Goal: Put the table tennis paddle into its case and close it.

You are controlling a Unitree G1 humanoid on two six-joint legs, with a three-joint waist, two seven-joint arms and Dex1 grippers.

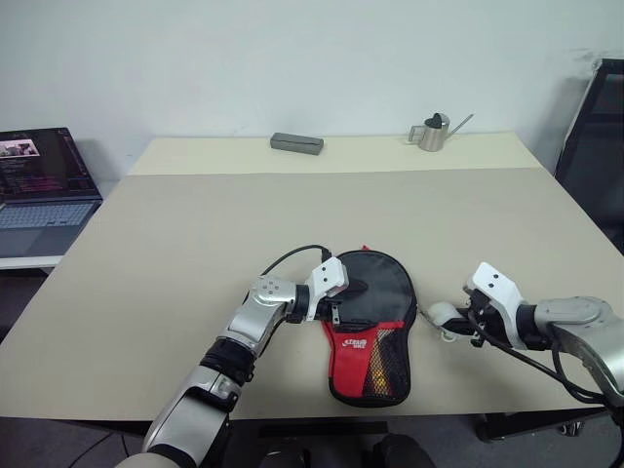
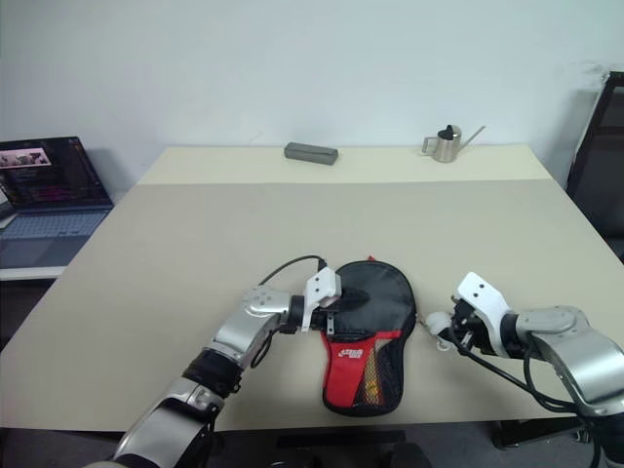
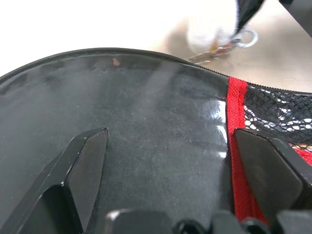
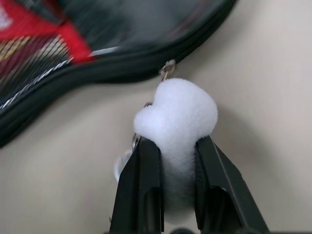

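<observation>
Centrally placed near the front edge of the beige table point(image 1: 195, 224): black paddle case point(image 1: 375, 292), lying flat, round end away from the robot, red logo panel and black mesh at the near end. Only partly shut along the visible zipper rim. Faint yellowish shape showing through the mesh; whether that is the table tennis paddle cannot be told. White pompom charm point(image 4: 178, 117) hanging off the case's right rim by a small metal ring, resting just beside the case on the tabletop.

Left gripper point(image 1: 343, 297) spread wide, fingers point(image 3: 83, 165) pressed flat on the case's black face, one near the red strip, nothing clasped between them. Right gripper point(image 4: 178, 185) pinched on the pompom charm, black fingertips squeezing its lower part, just to the right of the case.

Tabletop made of two pale slabs, seam running across the far part. White wall behind. Far edge: small grey rectangular box point(image 1: 296, 143) near the middle, metal watering can point(image 1: 434, 133) with thin spout further right, both well apart from the case. Open laptop point(image 1: 39, 185) on a lower surface to the left, screen lit. Dark chair point(image 1: 597, 146) at the right edge.
</observation>
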